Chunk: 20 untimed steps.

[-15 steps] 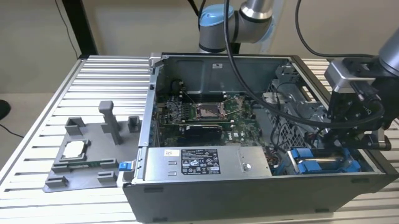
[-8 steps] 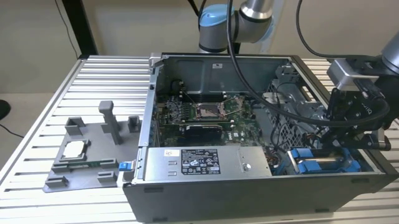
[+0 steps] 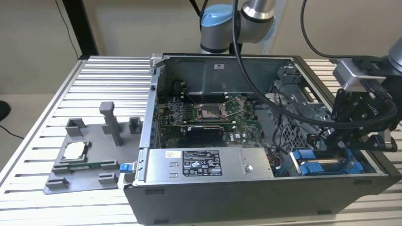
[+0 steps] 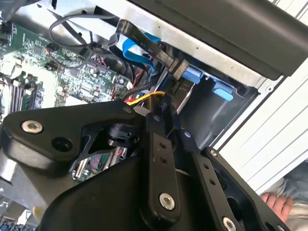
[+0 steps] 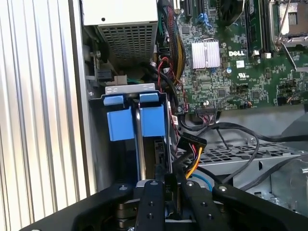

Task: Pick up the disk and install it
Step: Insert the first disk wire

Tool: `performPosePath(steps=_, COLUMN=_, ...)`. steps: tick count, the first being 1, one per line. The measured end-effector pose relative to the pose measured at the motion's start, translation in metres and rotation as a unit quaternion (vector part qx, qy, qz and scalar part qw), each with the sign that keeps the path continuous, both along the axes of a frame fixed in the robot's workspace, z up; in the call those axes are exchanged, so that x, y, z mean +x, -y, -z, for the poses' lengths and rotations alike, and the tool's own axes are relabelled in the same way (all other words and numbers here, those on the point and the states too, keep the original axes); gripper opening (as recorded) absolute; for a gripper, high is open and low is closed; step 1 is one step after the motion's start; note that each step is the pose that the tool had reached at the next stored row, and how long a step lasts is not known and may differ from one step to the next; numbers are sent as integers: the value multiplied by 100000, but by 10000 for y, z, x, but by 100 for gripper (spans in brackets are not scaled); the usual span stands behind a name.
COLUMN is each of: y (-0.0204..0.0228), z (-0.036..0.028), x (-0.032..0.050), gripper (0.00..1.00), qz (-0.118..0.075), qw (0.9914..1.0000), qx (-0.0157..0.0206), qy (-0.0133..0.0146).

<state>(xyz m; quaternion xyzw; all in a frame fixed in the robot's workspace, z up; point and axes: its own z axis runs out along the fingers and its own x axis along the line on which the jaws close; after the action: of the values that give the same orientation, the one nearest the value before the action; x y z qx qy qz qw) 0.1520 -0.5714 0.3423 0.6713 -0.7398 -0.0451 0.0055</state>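
The disk [image 5: 153, 121] stands on edge in the drive bay at the corner of the open computer case [image 3: 251, 197], its blue carrier bracket facing out. In the exterior view the disk [image 3: 344, 165] sits low at the case's right, under the arm's black wrist. My gripper [image 5: 167, 186] reaches down into that bay with its two black fingers [image 5: 153, 202] close together by the cables beside the disk. In the second wrist view the gripper [image 4: 167, 109] narrows to a point beside yellow and black wires.
A second blue carrier [image 5: 119, 124] sits in the slot right beside the disk. Cables [image 5: 192, 144] crowd the bay's inner side. The grey power supply [image 3: 201, 165], motherboard [image 3: 201, 113] and a grey fixture plate [image 3: 82, 160] lie toward the exterior view's left. A person's hand [image 4: 278, 202] rests outside the case.
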Motion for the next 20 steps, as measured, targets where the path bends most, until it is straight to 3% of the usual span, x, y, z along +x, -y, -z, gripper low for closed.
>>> performPosePath(steps=20, y=1, z=27, x=24, gripper=0, qz=-95, qw=100000, qx=-5, qy=-75)
